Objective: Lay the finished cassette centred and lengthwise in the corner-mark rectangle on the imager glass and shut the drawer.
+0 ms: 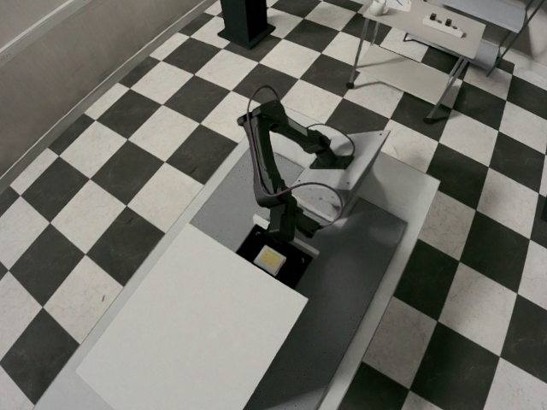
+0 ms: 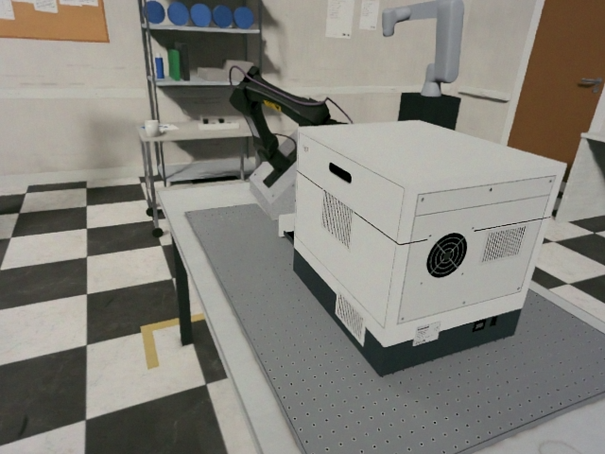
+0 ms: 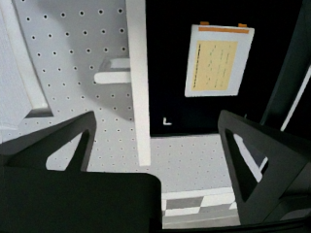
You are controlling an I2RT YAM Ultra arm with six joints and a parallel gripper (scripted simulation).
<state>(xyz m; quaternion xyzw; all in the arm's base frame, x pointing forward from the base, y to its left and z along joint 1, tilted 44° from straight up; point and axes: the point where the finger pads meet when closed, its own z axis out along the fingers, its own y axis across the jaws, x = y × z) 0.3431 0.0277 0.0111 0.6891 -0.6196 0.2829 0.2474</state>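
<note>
The finished cassette (image 1: 269,259) (image 3: 219,60), a white frame with a yellow gel and an orange end strip, lies flat on the black glass (image 1: 295,272) (image 3: 170,58) of the open drawer of the white imager IM (image 1: 190,318) (image 2: 415,195). One white corner mark (image 3: 166,121) shows near the cassette's near end. My gripper (image 1: 285,237) (image 3: 156,116) is open and empty. It hangs above the drawer's outer end, apart from the cassette. The drawer's white front bar (image 3: 138,83) (image 1: 259,221), with its handle (image 3: 112,72), runs between the fingers in the wrist view. The imager hides the gripper in the exterior view.
The imager stands on a grey perforated breadboard (image 1: 353,265) (image 2: 302,352) on the table. My arm's base sits on a grey wedge block (image 1: 353,163) behind the drawer. A cart (image 1: 424,26) and a shelf (image 2: 199,73) stand off the table.
</note>
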